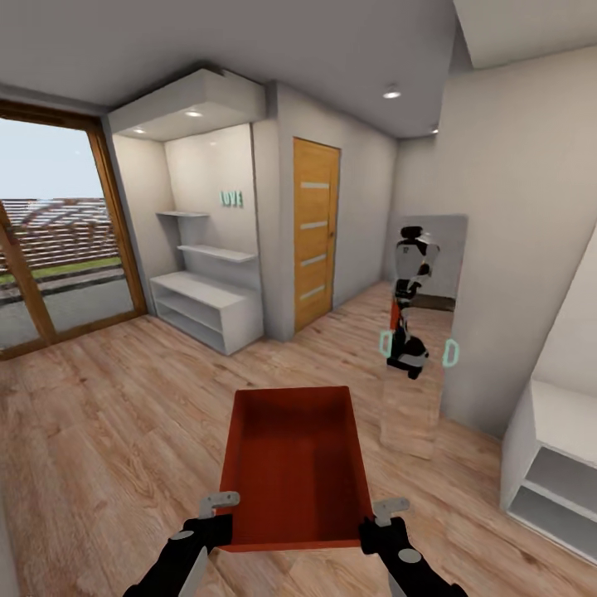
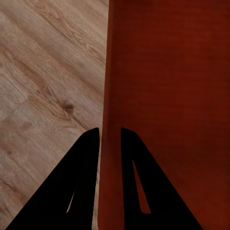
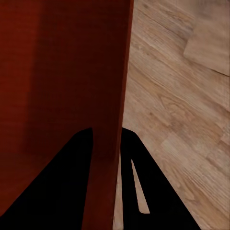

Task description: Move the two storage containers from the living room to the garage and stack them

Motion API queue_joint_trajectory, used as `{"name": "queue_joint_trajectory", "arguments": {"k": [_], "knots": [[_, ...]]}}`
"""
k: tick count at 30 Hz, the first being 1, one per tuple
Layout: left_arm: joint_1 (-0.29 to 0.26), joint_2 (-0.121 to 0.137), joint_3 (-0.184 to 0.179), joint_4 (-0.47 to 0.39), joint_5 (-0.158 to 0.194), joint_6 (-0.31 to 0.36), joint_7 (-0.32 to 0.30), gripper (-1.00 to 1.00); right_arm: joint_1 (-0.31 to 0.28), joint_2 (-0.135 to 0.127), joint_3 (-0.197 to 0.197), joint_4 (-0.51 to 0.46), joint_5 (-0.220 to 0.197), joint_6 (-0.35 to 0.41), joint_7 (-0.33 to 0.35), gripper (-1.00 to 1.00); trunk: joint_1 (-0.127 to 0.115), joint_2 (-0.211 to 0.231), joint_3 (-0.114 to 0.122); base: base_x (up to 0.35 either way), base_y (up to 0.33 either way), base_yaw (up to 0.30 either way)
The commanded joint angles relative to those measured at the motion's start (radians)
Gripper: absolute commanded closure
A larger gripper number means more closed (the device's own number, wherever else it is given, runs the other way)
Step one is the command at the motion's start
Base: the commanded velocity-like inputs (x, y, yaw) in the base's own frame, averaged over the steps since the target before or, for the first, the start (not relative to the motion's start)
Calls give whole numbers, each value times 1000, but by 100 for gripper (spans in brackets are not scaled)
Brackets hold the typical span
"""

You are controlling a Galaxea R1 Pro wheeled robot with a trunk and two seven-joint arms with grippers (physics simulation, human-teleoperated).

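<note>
Both grippers, left gripper [image 1: 217, 507] and right gripper [image 1: 388, 512], pinched opposite side walls of one storage container [image 1: 297, 464]; each wall sat between closed jaws, above wood plank floor [image 1: 99, 423].

We are inside a home. Under us is a light wood plank floor [image 1: 108, 414], and the walls are plain and pale. On one side we see big wood-framed glass doors [image 1: 50, 240] with grass and a fence outside. Next to them is a nook with white shelves [image 1: 207, 249] and a low white cabinet [image 1: 207, 311]. A wooden door [image 1: 315, 232] with little glass strips stands shut in the wall. A tall mirror [image 1: 419, 332] leans on another wall, and in it we can see the robot. Small round lights [image 1: 391, 94] shine in the ceiling.
</note>
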Motion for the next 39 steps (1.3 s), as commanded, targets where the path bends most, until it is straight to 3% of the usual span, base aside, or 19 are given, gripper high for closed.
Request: {"name": "queue_joint_trajectory", "arguments": {"k": [1,26,39], "knots": [[1,-1,-2,-3,-16,-30,8,100,-1,31,-5,3,-11,-2,-4,100,1,-1,0,327,0,251],[1,-3,-2,-3,-16,-30,8,100,-1,31,-4,3,-11,-2,-4,100,1,-1,0,327,0,249],[1,-3,-2,-3,-16,-30,8,100,-1,31,-5,3,-11,-2,-4,100,1,-1,0,327,0,25]]}}
